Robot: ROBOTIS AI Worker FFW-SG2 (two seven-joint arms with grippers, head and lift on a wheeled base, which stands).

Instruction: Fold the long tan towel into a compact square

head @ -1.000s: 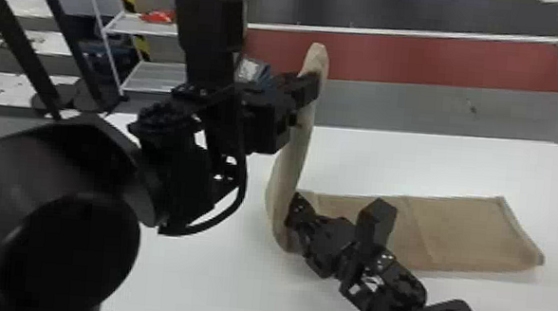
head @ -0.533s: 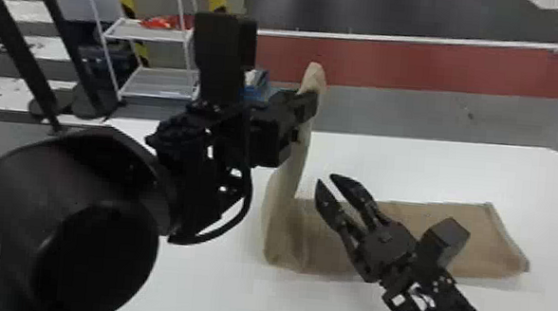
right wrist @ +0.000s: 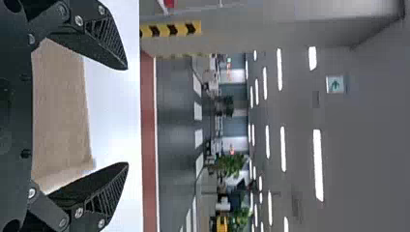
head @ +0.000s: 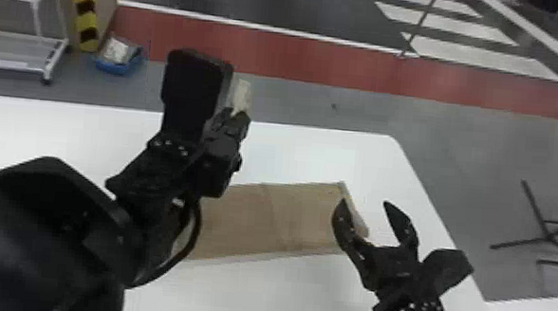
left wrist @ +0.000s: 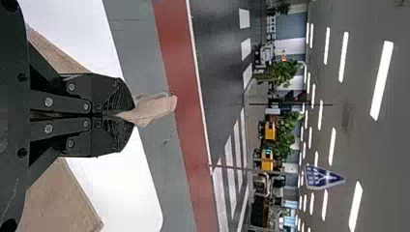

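Note:
Raised above the table, my left gripper [head: 238,116] is shut on one end of the tan towel [head: 258,222]. In the left wrist view the left gripper [left wrist: 126,115] pinches a bunched piece of the towel [left wrist: 157,107] that sticks out past its fingertips. The rest of the towel lies flat on the table, partly behind the left arm. My right gripper [head: 364,204] stands open at the towel's right end, holding nothing. In the right wrist view the right gripper [right wrist: 127,116] has its fingers wide apart, with flat towel [right wrist: 63,111] beyond them.
The white table [head: 243,297] has its right edge just past the right gripper. Behind it on the floor are a white shelf cart [head: 10,50] and a blue bin [head: 119,61]. A black stand [head: 548,235] is on the floor at the right.
My right gripper has let go of the towel near its left part, opened, and moved right to the towel's right end. The head view has turned right. The left gripper still holds the towel.

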